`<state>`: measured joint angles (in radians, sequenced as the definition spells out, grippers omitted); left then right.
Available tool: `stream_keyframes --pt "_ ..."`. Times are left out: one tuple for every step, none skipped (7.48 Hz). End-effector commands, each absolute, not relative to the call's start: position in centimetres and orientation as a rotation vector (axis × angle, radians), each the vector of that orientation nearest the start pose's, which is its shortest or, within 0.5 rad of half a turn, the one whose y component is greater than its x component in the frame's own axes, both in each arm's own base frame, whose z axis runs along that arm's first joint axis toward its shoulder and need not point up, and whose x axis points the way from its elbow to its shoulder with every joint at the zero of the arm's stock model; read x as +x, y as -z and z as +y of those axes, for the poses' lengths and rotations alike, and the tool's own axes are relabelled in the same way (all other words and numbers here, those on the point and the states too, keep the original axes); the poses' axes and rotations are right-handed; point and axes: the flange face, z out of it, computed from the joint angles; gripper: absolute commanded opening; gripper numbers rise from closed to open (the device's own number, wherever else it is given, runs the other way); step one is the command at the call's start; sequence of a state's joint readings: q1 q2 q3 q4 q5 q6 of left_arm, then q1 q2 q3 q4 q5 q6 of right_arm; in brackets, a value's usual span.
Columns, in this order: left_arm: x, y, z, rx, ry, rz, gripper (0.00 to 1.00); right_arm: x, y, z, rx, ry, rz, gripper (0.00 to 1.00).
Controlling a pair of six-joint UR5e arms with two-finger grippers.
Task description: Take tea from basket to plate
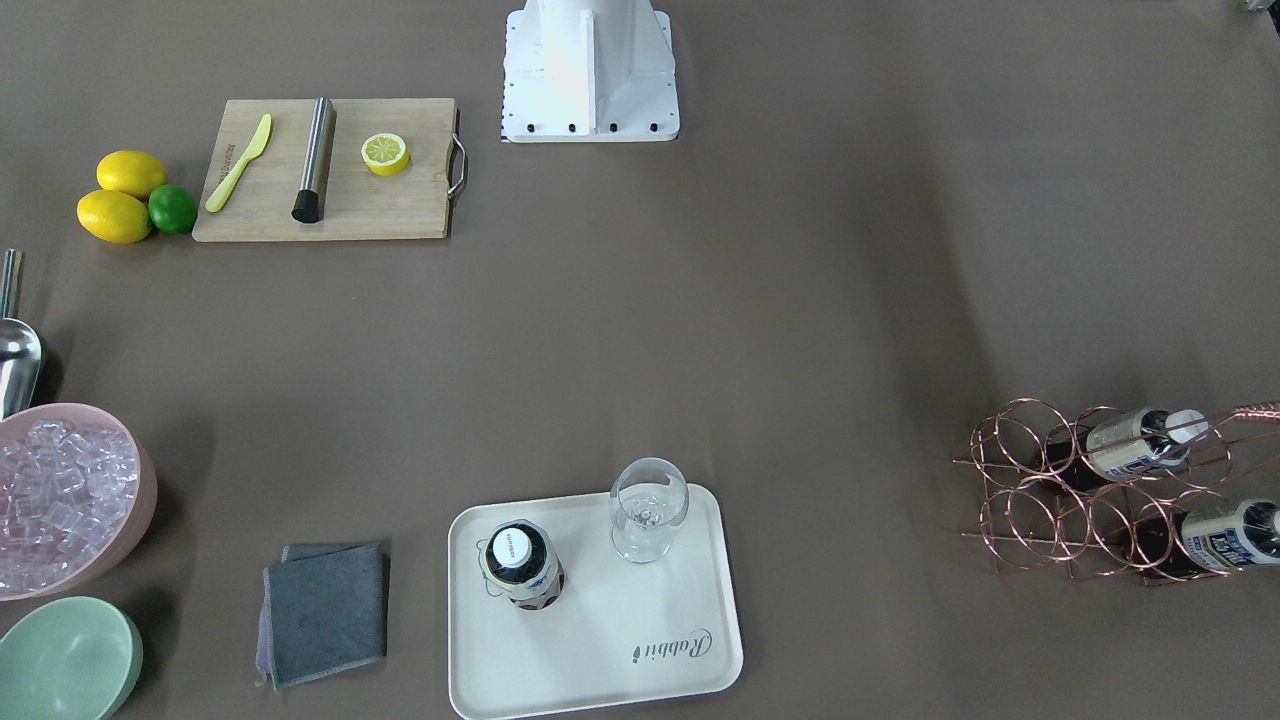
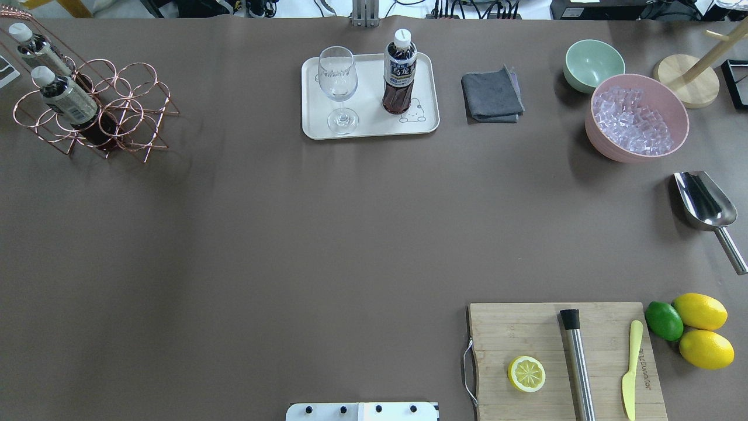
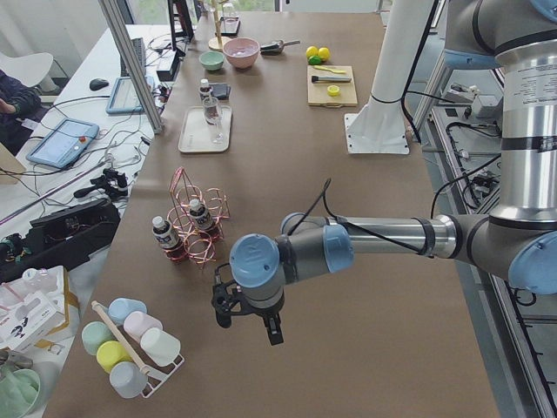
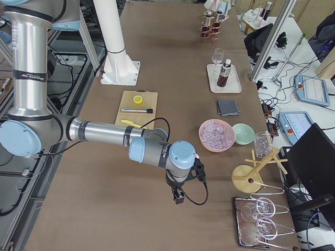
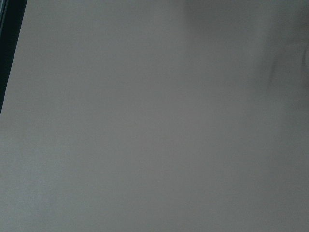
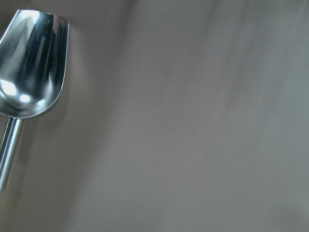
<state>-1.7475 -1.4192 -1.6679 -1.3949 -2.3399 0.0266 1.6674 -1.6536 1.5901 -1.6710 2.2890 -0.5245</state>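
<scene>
One tea bottle (image 2: 400,73) stands upright on the cream plate (image 2: 368,126), next to a wine glass. It also shows in the front-facing view (image 1: 520,563) on the plate (image 1: 620,620). Two more tea bottles (image 2: 64,99) (image 2: 35,49) lie slanted in the copper wire basket (image 2: 125,111) at the far left. My left gripper (image 3: 246,322) shows only in the left side view, above bare table, nearer that camera than the basket (image 3: 196,231). My right gripper (image 4: 189,191) shows only in the right side view, above bare table. Both are open.
A wine glass (image 2: 337,82) stands on the plate. A grey cloth (image 2: 491,96), green bowl (image 2: 593,63), pink ice bowl (image 2: 637,117) and steel scoop (image 2: 704,204) lie to the right. A cutting board (image 2: 526,333) with a lemon half, and lemons (image 2: 701,327), sit near right.
</scene>
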Motion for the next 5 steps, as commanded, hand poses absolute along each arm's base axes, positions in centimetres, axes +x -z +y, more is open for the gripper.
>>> stream_keyframes --pt "-11.0 -72.1 -38.4 -0.163 0.17 0.764 0.98 11.0 -70.2 -43.4 0.07 0.352 -0.729 1.0" --pt "-9.8 -71.0 -39.6 -0.15 0.135 0.76 0.98 11.1 -70.2 -43.5 0.072 0.353 -0.729 1.0" --pt "-9.4 -69.5 -41.2 -0.147 0.172 0.757 0.98 11.1 -70.2 -43.4 0.07 0.352 -0.729 1.0" --pt "-8.1 -67.7 -42.1 -0.138 0.159 0.753 0.98 11.1 -70.2 -43.5 0.072 0.353 -0.729 1.0" --pt "-6.4 -66.1 -42.8 -0.136 0.148 0.746 0.98 11.1 -70.3 -43.4 0.069 0.351 -0.728 1.0"
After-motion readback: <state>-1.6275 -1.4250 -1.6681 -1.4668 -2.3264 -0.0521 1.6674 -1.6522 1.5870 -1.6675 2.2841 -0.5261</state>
